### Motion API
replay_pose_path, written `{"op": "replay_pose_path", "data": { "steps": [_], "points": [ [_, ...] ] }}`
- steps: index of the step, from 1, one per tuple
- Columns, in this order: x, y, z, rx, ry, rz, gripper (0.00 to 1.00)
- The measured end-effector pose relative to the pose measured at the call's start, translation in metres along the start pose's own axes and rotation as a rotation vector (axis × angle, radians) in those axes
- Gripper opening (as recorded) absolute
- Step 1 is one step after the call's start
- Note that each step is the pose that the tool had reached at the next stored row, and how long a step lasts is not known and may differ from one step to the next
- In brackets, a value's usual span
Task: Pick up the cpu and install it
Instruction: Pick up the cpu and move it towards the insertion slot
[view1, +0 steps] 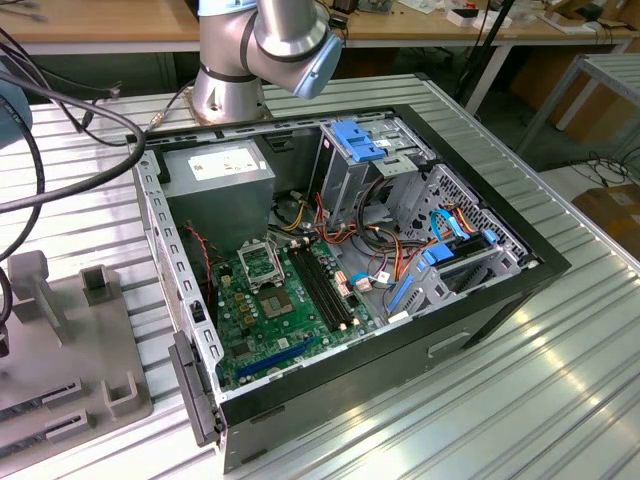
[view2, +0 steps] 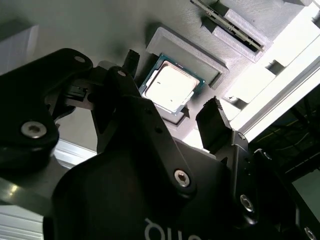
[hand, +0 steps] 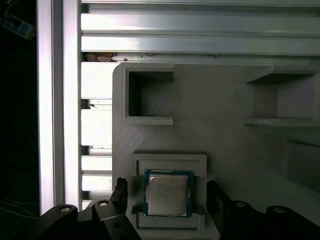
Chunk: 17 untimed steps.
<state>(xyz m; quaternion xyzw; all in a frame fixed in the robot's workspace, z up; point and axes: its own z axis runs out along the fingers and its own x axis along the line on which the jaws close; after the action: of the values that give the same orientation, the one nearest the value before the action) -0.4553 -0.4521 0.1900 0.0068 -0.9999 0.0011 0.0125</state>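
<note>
Gripper (hand: 166, 189) nearest in both wrist views, black fingers (view2: 215, 120) spread wide, pinching nothing. Between them, touching neither pad: cpu (hand: 167, 194), silvery-tan square lid on green edge, lying flat in shallow recess of grey printed fixture (hand: 225, 140). Bright glare on lid in second wrist view. Past cpu recess, square walled pocket (hand: 150, 92) on same fixture, then ribbed aluminium table (hand: 200, 30).

Exterior view: grey fixture at 8 o'clock, just beside open pc case (view1: 400, 350) at centre. On case floor, green motherboard (view1: 270, 320), silver-framed socket (view1: 262, 262) at board's 12 o'clock end, black memory slots (view1: 320, 285) just beside at 3 o'clock. Farther back, grey power supply (view1: 220, 170) at case's 11 o'clock, blue-topped drive cage (view1: 365, 140) at 1 o'clock. Silver arm base (view1: 260, 50) behind case at 12 o'clock.
</note>
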Motion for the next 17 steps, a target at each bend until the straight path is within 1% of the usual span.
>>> {"op": "replay_pose_path", "data": {
  "steps": [8, 9, 17],
  "points": [
    [-0.0001, 0.0001, 0.0002, -0.0002, -0.0004, 0.000, 0.72],
    [-0.0001, 0.0001, 0.0003, -0.0002, -0.0004, 0.000, 0.65],
    [-0.0002, 0.0001, 0.0002, -0.0001, -0.0003, -0.005, 0.65]
  ]
}}
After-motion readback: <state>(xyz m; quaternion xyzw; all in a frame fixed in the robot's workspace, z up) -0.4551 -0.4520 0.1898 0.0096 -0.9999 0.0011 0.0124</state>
